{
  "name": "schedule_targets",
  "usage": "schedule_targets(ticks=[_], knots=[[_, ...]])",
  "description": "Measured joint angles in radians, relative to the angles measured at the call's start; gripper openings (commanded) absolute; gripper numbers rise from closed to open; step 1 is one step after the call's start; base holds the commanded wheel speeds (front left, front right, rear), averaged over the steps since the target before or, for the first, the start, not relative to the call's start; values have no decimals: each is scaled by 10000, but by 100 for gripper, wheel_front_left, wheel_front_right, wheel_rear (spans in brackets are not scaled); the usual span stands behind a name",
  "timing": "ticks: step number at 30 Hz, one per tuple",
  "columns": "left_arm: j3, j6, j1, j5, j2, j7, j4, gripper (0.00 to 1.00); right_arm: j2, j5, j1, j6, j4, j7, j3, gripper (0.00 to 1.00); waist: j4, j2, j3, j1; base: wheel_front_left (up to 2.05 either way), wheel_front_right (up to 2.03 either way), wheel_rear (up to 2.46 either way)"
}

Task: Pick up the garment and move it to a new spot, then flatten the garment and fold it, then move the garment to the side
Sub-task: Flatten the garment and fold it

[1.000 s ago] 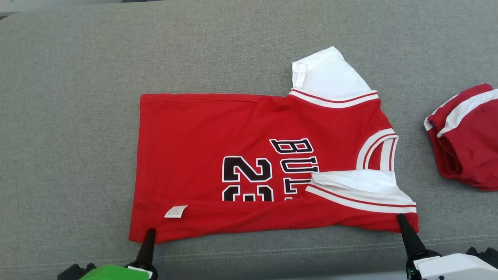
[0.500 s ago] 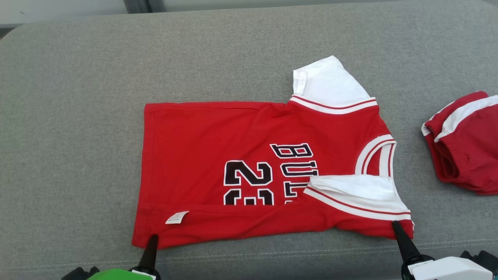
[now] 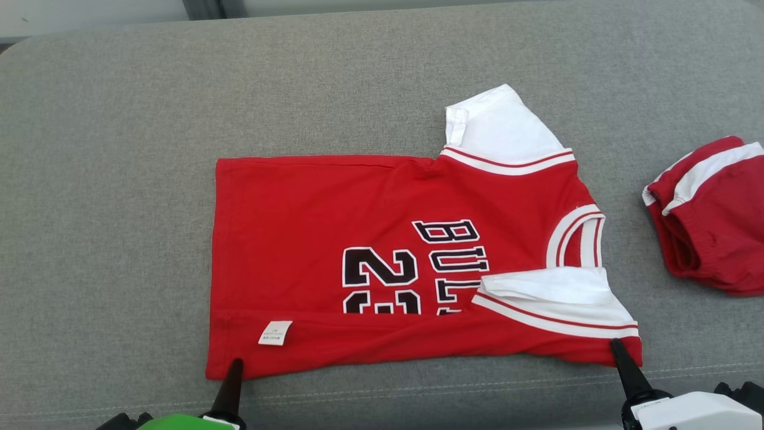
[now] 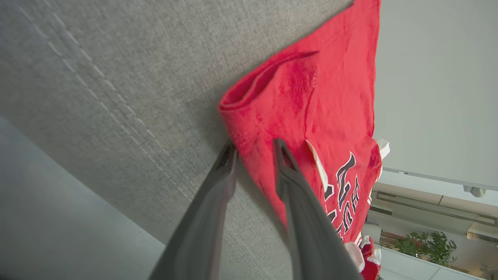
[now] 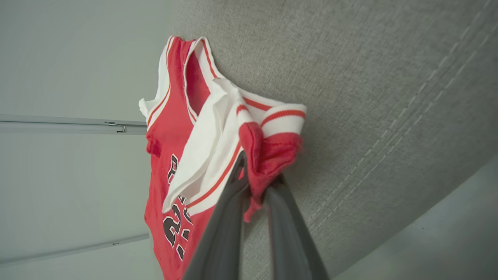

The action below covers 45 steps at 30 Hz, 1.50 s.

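Jaws of left gripper (image 3: 237, 362) open at garment's 7 o'clock corner, right gripper (image 3: 613, 342) still clamps 5 o'clock corner; folded edge now lies straighter, fold nearly set.

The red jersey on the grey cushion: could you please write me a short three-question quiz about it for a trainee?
1. True or false: the red jersey has its near long edge folded over, hiding part of the number 23.
2. What is the right gripper shut on? A) the white care label B) the jersey's near corner at the collar end C) the cushion's stitched seam
3. What lies to the jersey's right on the grey cushion?
Key: 1 true; 2 B; 3 a second red garment with white trim.
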Motion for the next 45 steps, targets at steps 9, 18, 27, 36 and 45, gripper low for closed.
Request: schedule_targets(ticks=[9, 18, 27, 36, 45], knots=[[17, 31, -11, 0, -27, 0, 165, 100, 4, -104, -177, -17, 132, 0, 36, 100, 67, 0, 6, 0, 0, 0, 0], [410, 86, 10, -2, -4, -15, 456, 100, 146, -92, 92, -77, 173, -148, -211, 100, 112, 0, -9, 0, 0, 0, 0], [568, 6, -194, 1049, 1394, 4, -253, 100, -1308, -1576, 45, -90, -412, -268, -546, 100, -43, 0, 131, 0, 0, 0, 0], [-242, -107, -2763, 1988, 3258, 2128, -1939, 100, -3081, -3407, -2934, -94, -1808, 999, 61, 100, -56, 0, 828, 0, 0, 0, 0], [-328, -105, -5162, 1848, 4573, 4355, -1902, 100, -3835, -4800, -6307, -94, -566, 3319, 199, 100, -78, 0, 1814, 0, 0, 0, 0]])
